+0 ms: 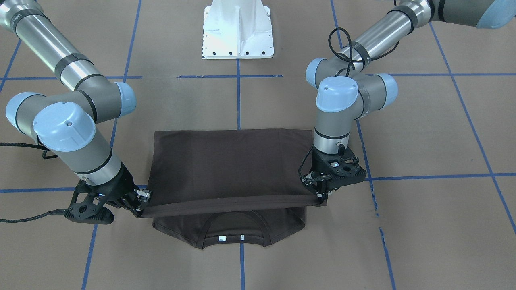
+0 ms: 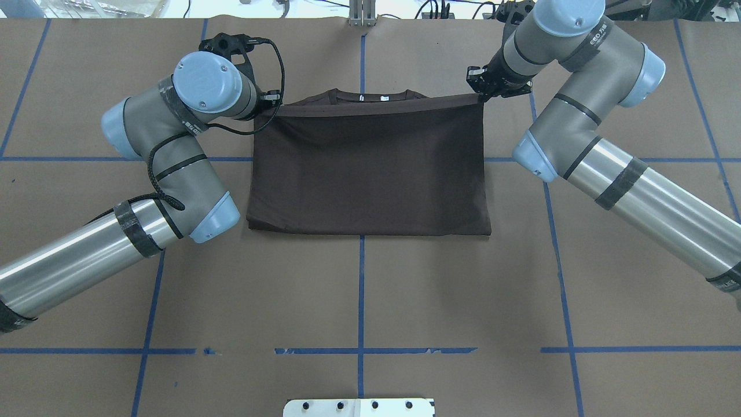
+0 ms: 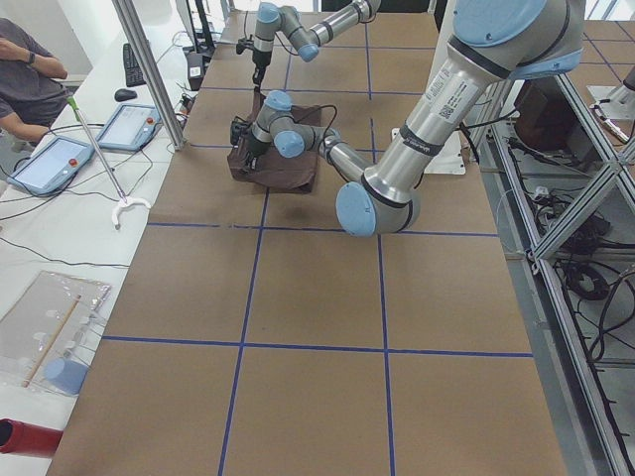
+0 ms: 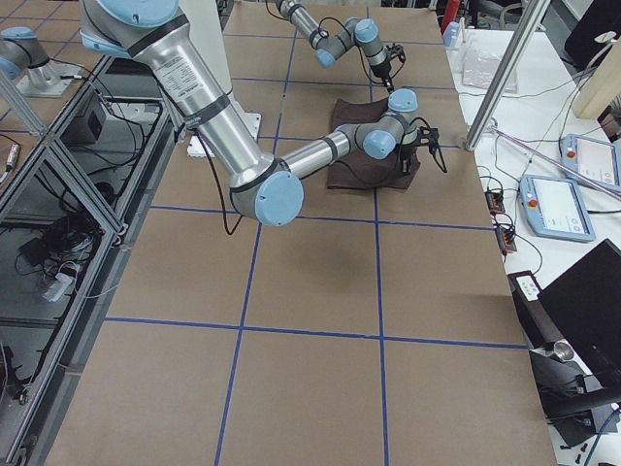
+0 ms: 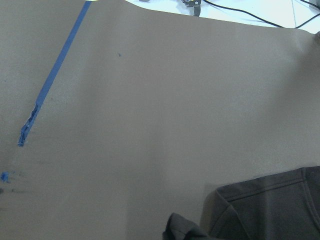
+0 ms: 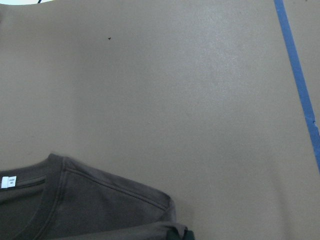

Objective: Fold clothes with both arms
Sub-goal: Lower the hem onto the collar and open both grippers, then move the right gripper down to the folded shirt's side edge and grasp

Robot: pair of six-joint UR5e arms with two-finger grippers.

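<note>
The shirt (image 1: 229, 165) lies near the middle of the table (image 1: 423, 133), doubled over itself. In the front-facing view the top layer has its fold line at 12 o'clock and its free edge at 6 o'clock, stopping just short of the collar (image 1: 236, 225). The collar and both shoulders show beyond that edge, with two small white tags (image 1: 221, 238) inside the neckline.

The free edge runs in a nearly straight line between the two grippers. The left gripper (image 1: 321, 196) sits at the layer's 4 o'clock corner, closed narrow on the cloth. The right gripper (image 1: 141, 200) sits at the 8 o'clock corner, pinching that corner the same way.

The white pedestal (image 1: 238, 30) stands at 12 o'clock from the shirt, well apart. Blue tape (image 1: 238, 100) crosses the brown tabletop in a grid. Each wrist camera shows bare table, with a shoulder seam of the shirt at its lower edge.
</note>
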